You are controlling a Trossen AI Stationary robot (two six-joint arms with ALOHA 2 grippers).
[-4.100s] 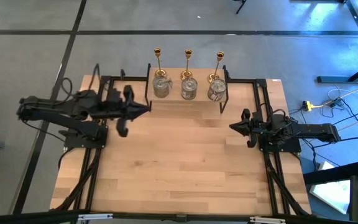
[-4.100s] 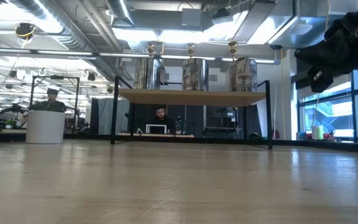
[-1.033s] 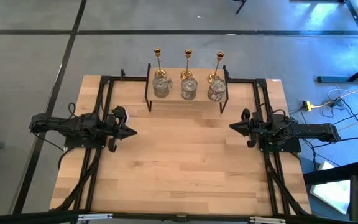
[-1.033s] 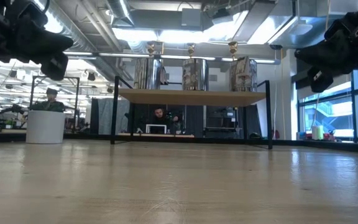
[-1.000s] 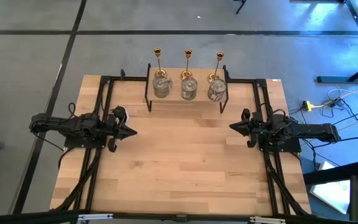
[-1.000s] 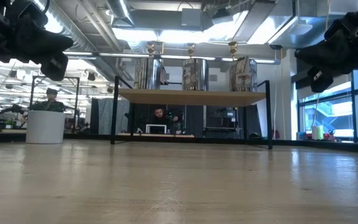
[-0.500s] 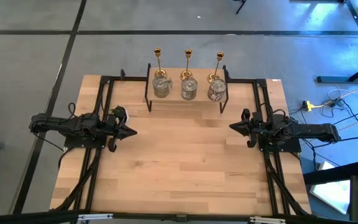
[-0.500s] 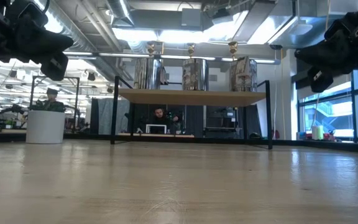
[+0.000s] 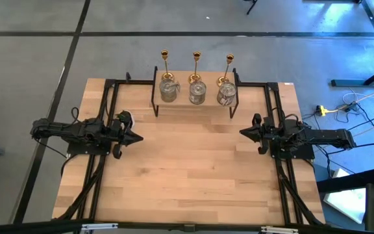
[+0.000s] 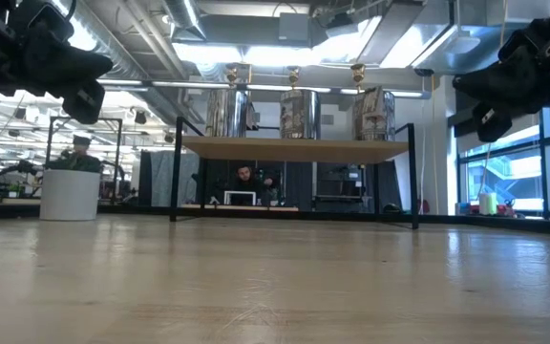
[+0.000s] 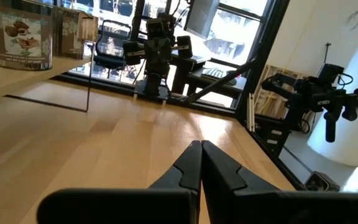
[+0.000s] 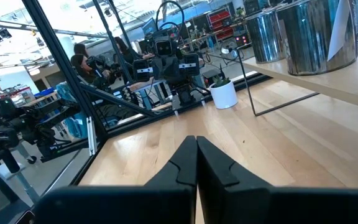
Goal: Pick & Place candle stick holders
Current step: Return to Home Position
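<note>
Shelf (image 10: 294, 147) holds three gold holders (image 9: 196, 65) behind three silvery cans (image 9: 197, 93); left jaws, right jaws pressed together, empty.

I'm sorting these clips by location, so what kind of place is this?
Probably a robotics lab in an open industrial workspace: exposed ceiling ducts, another robot arm rig beyond the table, and people at workstations behind.

Both your arms were parked low and folded. The left arm (image 9: 70, 130) had its left gripper (image 9: 134, 136) aimed inward, fingers pressed tight together. The right arm (image 9: 317, 138) mirrored it, right gripper (image 9: 244, 132) pinched closed too, well apart.
</note>
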